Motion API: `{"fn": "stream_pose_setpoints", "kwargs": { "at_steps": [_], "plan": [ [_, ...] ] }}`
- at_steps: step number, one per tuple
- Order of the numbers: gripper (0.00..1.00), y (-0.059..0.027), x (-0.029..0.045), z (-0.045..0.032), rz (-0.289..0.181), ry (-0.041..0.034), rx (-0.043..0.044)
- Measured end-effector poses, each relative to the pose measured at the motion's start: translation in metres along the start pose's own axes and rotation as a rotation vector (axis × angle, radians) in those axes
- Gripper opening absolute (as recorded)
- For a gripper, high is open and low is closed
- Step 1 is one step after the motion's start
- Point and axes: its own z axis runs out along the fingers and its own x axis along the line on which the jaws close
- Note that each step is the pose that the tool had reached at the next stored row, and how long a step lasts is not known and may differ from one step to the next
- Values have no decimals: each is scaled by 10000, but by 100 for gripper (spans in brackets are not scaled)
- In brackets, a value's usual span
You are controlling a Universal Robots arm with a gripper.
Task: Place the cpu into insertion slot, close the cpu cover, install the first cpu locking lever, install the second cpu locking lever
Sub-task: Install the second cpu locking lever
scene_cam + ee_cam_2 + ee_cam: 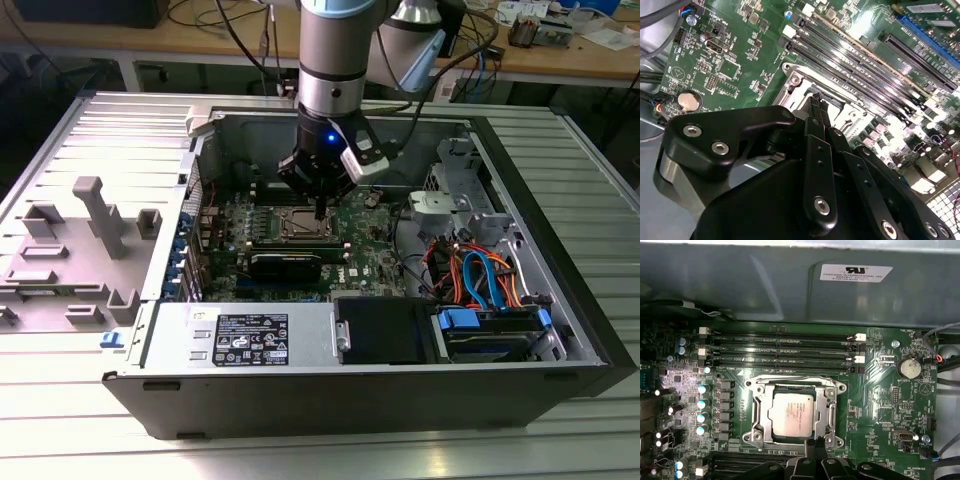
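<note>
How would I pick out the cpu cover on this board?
Find the green motherboard inside the open computer case. Below its long black memory slots, the cpu cover is a silver metal frame lying around the cpu, the one shiny square there.

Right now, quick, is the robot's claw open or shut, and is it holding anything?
Gripper: shut, fingertips pressed together and holding nothing, at the edge of the thin silver metal cpu cover, which lies closed over the square silver-grey cpu.

Silver-grey cpu [790, 413] gleaming inside the silver cpu cover [829, 410], green motherboard [880, 405] all round (black claw [815, 444], blue-lit).
</note>
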Motion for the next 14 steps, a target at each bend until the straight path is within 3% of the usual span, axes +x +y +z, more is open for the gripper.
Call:
{"fn": "stream_pose_setpoints", "kwargs": {
  "at_steps": [8,14],
  "plan": [
    [11,-181,10,-11,-1,0,0],
    [11,-211,55,-9,-20,0,0]
  ]
}}
